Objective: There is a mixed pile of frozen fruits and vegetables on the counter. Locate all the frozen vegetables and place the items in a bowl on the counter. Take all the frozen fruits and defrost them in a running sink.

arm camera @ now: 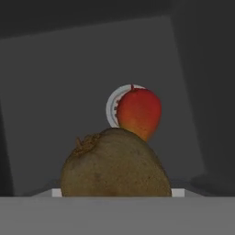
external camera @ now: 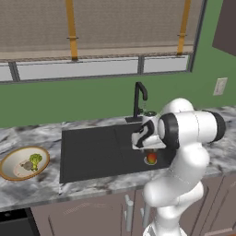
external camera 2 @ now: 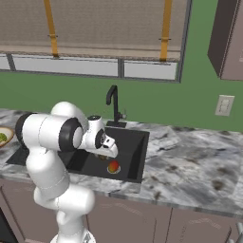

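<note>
My gripper [external camera: 148,149] hangs low over the right part of the black sink [external camera: 92,152], shut on the brown kiwi-like fruit [arm camera: 114,165], which hides the fingertips in the hand view. Below it, on the sink floor, the red-orange fruit [arm camera: 139,112] lies against the round metal drain [arm camera: 111,104]; it also shows under the hand in both base views [external camera: 150,159] [external camera 2: 113,167]. On the marble counter [external camera: 32,193] left of the sink stands the tan-rimmed bowl [external camera: 7,173], holding the green broccoli [external camera: 35,160] and the brownish-grey lump [external camera: 27,165].
The tall black faucet [external camera: 139,99] rises behind the sink, just beyond my hand. A green wall and window run along the back. The counter stretches wide to the right of the sink [external camera 2: 199,166], with an outlet [external camera 2: 224,105] on the wall above it.
</note>
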Controlling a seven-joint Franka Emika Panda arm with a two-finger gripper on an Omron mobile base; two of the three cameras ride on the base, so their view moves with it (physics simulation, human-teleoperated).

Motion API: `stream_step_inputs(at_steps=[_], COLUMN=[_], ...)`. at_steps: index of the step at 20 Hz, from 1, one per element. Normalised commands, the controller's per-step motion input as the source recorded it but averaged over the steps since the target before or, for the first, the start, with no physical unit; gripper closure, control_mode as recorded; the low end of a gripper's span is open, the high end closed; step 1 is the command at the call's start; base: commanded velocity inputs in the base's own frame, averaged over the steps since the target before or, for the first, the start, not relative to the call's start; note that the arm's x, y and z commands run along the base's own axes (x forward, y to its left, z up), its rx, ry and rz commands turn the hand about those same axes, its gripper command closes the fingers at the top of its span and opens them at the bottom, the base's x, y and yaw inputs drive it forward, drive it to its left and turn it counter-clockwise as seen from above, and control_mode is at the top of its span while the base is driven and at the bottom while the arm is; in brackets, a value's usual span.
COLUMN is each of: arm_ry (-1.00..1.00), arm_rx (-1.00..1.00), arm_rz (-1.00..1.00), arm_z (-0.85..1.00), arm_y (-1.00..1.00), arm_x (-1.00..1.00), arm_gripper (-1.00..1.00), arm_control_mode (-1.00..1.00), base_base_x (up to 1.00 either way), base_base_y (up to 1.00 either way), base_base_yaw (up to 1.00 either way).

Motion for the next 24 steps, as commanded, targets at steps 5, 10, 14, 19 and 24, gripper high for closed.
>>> stream_step_inputs(at_steps=[5,10,14,19,24], arm_ry=[0.17,0.07,0.03,0.02,0.03], arm_rx=[0.00,0.00,0.00,0.00,0.00], arm_rz=[0.00,0.00,0.00,0.00,-0.02], arm_z=[-0.58,-0.41,-0.45,-0.39,-0.32], arm_y=[0.00,0.00,0.00,0.00,0.00], arm_x=[0.23,0.14,0.02,-0.01,-0.03], arm_gripper=[1.00,1.00,1.00,1.00,-1.00], arm_control_mode=[-1.00,-1.00,-1.00,-1.00,-1.00], base_base_x=[0.00,0.00,0.00,0.00,0.00], base_base_y=[0.00,0.00,0.00,0.00,0.00], base_base_yaw=[0.00,0.00,0.00,0.00,0.00])
